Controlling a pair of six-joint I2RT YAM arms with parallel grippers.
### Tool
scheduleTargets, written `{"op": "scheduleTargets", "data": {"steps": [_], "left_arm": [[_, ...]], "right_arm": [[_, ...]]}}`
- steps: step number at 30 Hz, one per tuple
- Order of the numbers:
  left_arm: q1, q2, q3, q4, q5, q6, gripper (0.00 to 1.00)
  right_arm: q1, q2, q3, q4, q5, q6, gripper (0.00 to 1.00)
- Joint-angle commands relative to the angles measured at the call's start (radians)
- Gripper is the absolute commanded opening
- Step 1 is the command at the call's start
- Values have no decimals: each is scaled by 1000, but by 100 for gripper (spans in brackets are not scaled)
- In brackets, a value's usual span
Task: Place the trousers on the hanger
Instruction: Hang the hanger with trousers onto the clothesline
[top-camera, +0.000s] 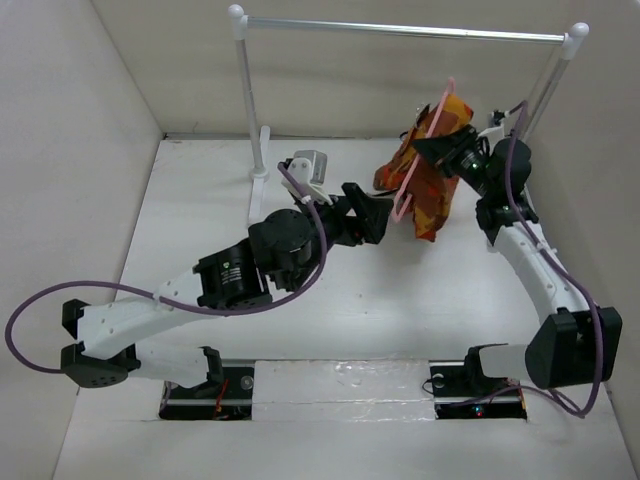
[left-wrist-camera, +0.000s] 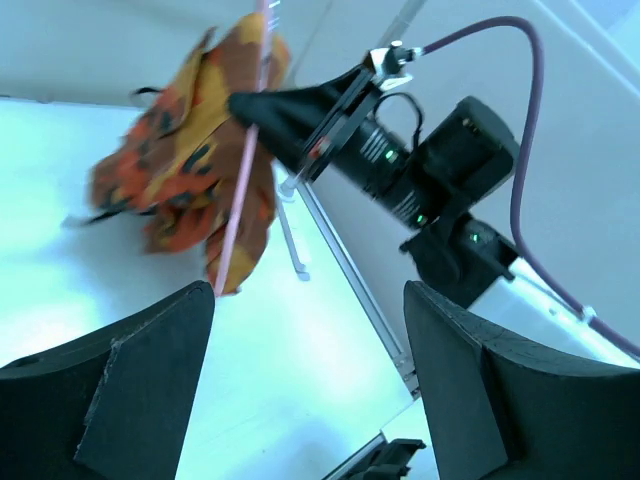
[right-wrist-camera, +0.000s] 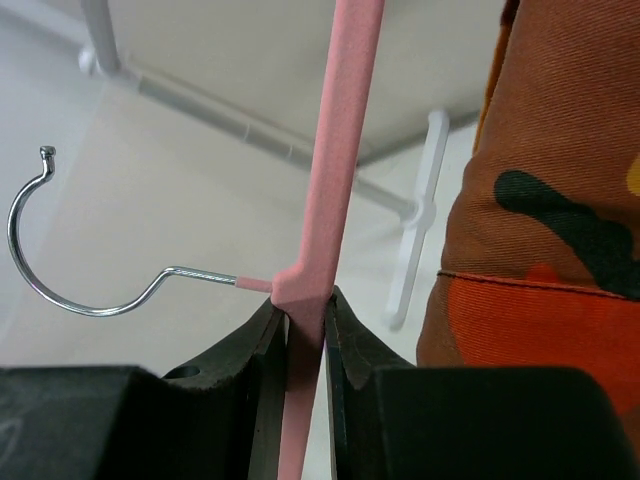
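The camouflage trousers (top-camera: 428, 178) hang bunched over the pink hanger (top-camera: 408, 196), held in the air at the back right. They also show in the left wrist view (left-wrist-camera: 180, 170) and the right wrist view (right-wrist-camera: 560, 210). My right gripper (top-camera: 432, 150) is shut on the hanger (right-wrist-camera: 335, 200) at its neck, beside its silver hook (right-wrist-camera: 60, 290). My left gripper (top-camera: 385, 222) is open and empty, just left of the trousers' lower end. The hanger's pink bar (left-wrist-camera: 240, 190) crosses the cloth in the left wrist view.
The rack with white posts (top-camera: 243, 90) and a silver rail (top-camera: 400, 30) stands at the back, behind the trousers. Its white foot (top-camera: 258, 160) rests on the table. Walls close in on the left, the back and the right.
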Motion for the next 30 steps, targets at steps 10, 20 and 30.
{"op": "scheduleTargets", "data": {"steps": [10,20,30], "left_arm": [[-1,-151,-219,-102,-46,-160,73],[-1,-134,-298,-122,17,-213,73],[20,-109,-312,-103,74,-201,73]], "right_arm": [[-216,223,426,335,-136,148,0],[-281,380,610,382,-104,248,0],[-301,543,799,346,-67,293,0]]}}
